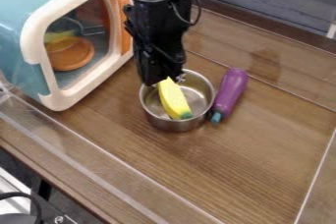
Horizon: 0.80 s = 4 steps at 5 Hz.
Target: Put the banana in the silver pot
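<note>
Bright yellow plastic marks the banana, which in the single camera view stands tilted inside the silver pot, its lower, dark green end down near the pot's front wall and its upper end rising toward the gripper. The black gripper points straight down over the left back part of the pot, and its jaws stand apart on either side of the top of the banana; whether they truly pinch the fruit or merely touch it cannot be told, since the fingers hide the contact. The banana's body lies well within the rim, so the placing looks nearly finished and the step in hand is, by my judgement, the release. To do that well the jaws should part only a little and straight, without sideways push, because the pot is light and shiny and could slide on the wooden table or tip by its rim. The lift afterward should go straight up, clear of the toy microwave close on the left and of the purple eggplant lying just beside the pot on the right.
</note>
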Tool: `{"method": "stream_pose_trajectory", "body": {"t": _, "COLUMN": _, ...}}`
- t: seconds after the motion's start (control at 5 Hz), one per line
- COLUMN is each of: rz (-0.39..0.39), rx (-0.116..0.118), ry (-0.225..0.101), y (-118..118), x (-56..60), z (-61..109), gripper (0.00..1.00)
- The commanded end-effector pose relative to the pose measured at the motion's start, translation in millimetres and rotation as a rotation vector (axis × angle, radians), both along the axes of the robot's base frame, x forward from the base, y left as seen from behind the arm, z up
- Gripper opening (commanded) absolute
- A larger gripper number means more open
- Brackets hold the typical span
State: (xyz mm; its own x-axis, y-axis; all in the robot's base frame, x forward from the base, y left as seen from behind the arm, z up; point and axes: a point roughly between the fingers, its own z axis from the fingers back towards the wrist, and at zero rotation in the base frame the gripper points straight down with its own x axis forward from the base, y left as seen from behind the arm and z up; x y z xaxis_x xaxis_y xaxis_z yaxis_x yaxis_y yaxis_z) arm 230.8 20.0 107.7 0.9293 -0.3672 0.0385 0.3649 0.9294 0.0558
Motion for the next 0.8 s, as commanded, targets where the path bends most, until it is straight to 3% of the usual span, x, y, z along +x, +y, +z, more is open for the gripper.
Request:
{"method": "stream_pose_trajectory", "body": {"t": 0.0, "rz": -0.005, "rx": -0.001, "ry": -0.052, "y": -2.1, "x": 10.7, "z": 12.4, "gripper": 0.00}}
{"method": "stream_pose_trajectory", "body": {"t": 0.6, "rz": 0.002, "rx": -0.010, "ry": -0.054, "y": -5.5, "x": 12.7, "z": 11.9, "gripper": 0.00}}
